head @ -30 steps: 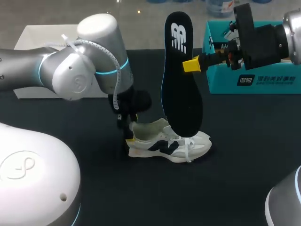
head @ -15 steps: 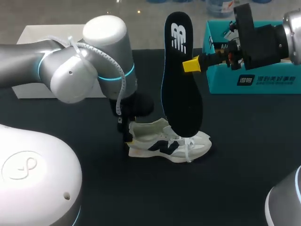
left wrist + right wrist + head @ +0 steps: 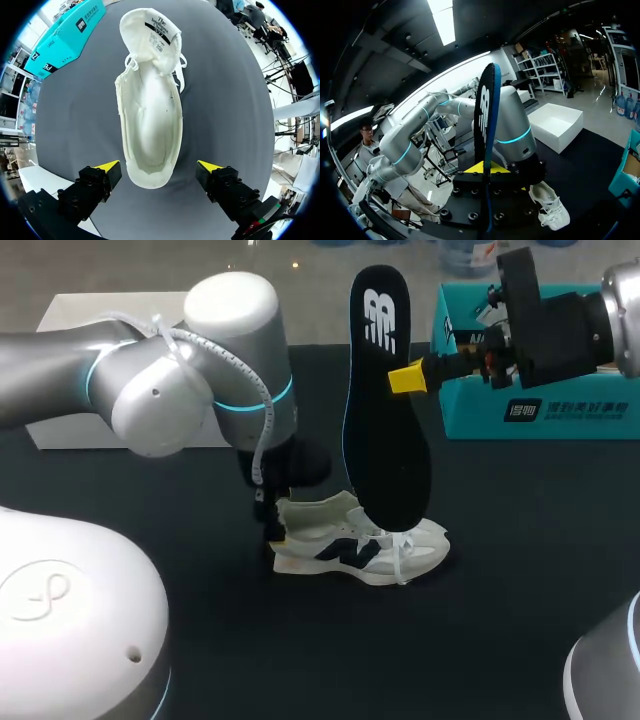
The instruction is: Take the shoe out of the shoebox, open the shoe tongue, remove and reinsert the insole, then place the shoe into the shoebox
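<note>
Insole [image 3: 385, 400] reinsertion, approach — left arm [image 3: 190, 380] has edged right, its jaws spread either side of the heel of the sneaker [image 3: 150, 110] on the desk [image 3: 500, 590]; right jaws, unmoved, pinch the insole upright above it.

Light falls evenly from above; the dark table [image 3: 500, 540] soaks it up and shadows on it are hard to make out; a soft sheen lies on the left arm [image 3: 190, 390]; ahead of the left gripper [image 3: 159, 172] the pale shoe [image 3: 150, 115] is brightly lit, almost glaring; above the right gripper [image 3: 483, 167] ceiling panels [image 3: 442, 20] flare over a dim scene, the insole [image 3: 485, 125] dark against them.
</note>
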You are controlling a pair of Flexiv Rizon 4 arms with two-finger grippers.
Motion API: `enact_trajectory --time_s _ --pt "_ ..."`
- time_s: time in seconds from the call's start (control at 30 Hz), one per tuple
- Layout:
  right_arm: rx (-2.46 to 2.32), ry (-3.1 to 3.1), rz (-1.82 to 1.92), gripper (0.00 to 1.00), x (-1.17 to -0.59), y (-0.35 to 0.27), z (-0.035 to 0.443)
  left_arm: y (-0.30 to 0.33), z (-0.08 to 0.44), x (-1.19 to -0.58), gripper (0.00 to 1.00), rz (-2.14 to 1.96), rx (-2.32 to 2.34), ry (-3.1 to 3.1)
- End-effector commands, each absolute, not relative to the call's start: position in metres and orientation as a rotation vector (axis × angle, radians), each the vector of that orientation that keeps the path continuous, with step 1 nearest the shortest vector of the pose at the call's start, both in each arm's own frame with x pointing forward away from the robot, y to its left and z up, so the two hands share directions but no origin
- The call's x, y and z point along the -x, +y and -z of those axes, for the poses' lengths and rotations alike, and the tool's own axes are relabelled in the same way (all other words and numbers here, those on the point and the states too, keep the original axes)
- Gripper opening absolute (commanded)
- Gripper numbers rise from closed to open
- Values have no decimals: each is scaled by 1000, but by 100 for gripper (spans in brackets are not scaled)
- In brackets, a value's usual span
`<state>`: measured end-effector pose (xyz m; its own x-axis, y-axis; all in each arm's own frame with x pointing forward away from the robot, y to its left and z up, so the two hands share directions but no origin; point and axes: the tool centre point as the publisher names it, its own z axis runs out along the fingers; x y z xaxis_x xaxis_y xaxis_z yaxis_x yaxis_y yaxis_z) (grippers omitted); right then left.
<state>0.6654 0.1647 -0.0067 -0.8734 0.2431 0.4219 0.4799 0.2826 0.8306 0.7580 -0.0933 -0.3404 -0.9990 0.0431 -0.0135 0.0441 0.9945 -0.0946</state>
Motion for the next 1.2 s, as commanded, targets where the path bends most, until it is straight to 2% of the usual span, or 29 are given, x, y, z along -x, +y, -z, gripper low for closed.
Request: enact_trajectory --time_s 0.03,0.23,0.97,1.03,1.07,1.1,1.13,1.2 --pt "672 -2339 1625 0 -667 168 7 -93 335 -762 100 192 -66 3136" --pt "672 -2339 1625 0 -667 168 7 -106 322 -769 100 235 -85 3117" --pt "672 -2339 1625 0 -667 168 7 -190 365 -816 100 308 -157 3175" --pt "672 -2339 1625 0 -667 168 7 -192 367 -814 92 310 -172 3183" --pt "672 -2339 1625 0 -667 168 7 -193 368 -813 80 309 -175 3180" --pt "672 -2339 1625 0 -667 168 7 -194 369 -812 75 312 -181 3184" --pt "672 -2339 1625 0 -667 168 7 -195 369 -812 49 311 -182 3184" --pt "672 -2339 1625 0 -667 168 7 -197 370 -811 31 312 -184 3187"
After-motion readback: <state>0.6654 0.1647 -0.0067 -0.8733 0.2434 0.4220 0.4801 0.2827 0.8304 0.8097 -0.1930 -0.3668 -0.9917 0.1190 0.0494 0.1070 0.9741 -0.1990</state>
